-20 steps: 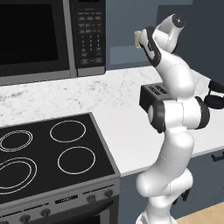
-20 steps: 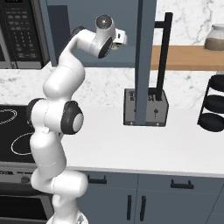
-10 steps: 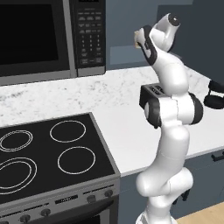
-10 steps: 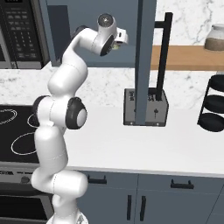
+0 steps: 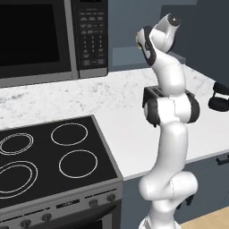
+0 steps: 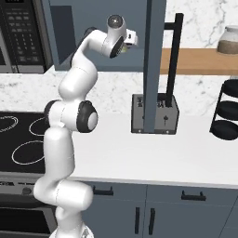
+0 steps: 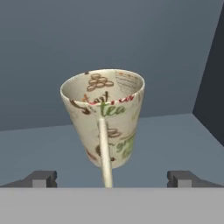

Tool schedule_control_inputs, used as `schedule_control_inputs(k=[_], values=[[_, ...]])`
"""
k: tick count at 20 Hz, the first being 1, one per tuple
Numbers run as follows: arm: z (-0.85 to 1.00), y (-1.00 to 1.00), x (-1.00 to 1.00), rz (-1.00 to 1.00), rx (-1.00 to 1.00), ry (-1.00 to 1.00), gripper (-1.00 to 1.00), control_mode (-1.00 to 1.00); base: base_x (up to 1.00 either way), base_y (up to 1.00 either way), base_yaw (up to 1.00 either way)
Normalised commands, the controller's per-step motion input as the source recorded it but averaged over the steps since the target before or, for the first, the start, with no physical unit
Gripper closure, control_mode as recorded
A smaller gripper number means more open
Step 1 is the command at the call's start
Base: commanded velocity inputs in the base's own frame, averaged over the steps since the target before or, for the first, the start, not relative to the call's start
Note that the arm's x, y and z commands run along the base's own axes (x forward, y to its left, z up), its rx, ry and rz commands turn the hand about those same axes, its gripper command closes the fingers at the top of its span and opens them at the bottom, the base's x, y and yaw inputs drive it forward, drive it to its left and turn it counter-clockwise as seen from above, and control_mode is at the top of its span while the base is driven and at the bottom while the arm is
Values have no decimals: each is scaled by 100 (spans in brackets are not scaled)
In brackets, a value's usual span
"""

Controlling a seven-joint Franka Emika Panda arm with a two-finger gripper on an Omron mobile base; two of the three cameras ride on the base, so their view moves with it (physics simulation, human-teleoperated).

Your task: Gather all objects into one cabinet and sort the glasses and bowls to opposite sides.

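The mug (image 7: pixel 104 118), beige with a printed pattern and the word "tea", stands upright on the blue-grey floor of the cabinet (image 7: pixel 166 135), its thin handle facing the camera; what can be seen of its inside shows only the printed wall. It sits between the two dark tips of the gripper (image 7: pixel 111 177) in the hand view, and those tips stand wide apart, each well clear of the mug's sides, so nothing is clamped. Behind the mug is the cabinet's plain back wall, and a darker side wall rises at the right of that view. From the right base view the arm reaches up with its wrist at the cabinet's opening, just left of the open door (image 6: pixel 154 65), which is seen edge-on with its long black bar handle (image 6: pixel 173 60) to the right. Below the door a dark toaster (image 6: pixel 155 114) sits on the white counter (image 6: pixel 167 155), and a black tiered rack (image 6: pixel 226 110) stands at the far right under a wooden shelf (image 6: pixel 197 61) bearing a jar (image 6: pixel 228 40). To the left are the microwave (image 5: pixel 53 38) and, below it, the black stove (image 5: pixel 49 161).
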Motion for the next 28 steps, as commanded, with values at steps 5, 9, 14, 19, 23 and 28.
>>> schedule_control_inputs(k=[5,9,14,19,23,28], values=[[0,-12,24,6,0,1,-100,-100,0,0,0],[0,0,0,0,0,0,-100,-100,0,0,0],[0,0,0,0,0,0,-100,-100,0,0,0],[-8,0,1,0,0,0,-100,-100,0,0,0],[-10,0,4,0,0,0,-100,-100,0,0,0],[-9,1,5,0,0,0,-100,-100,0,0,0]])
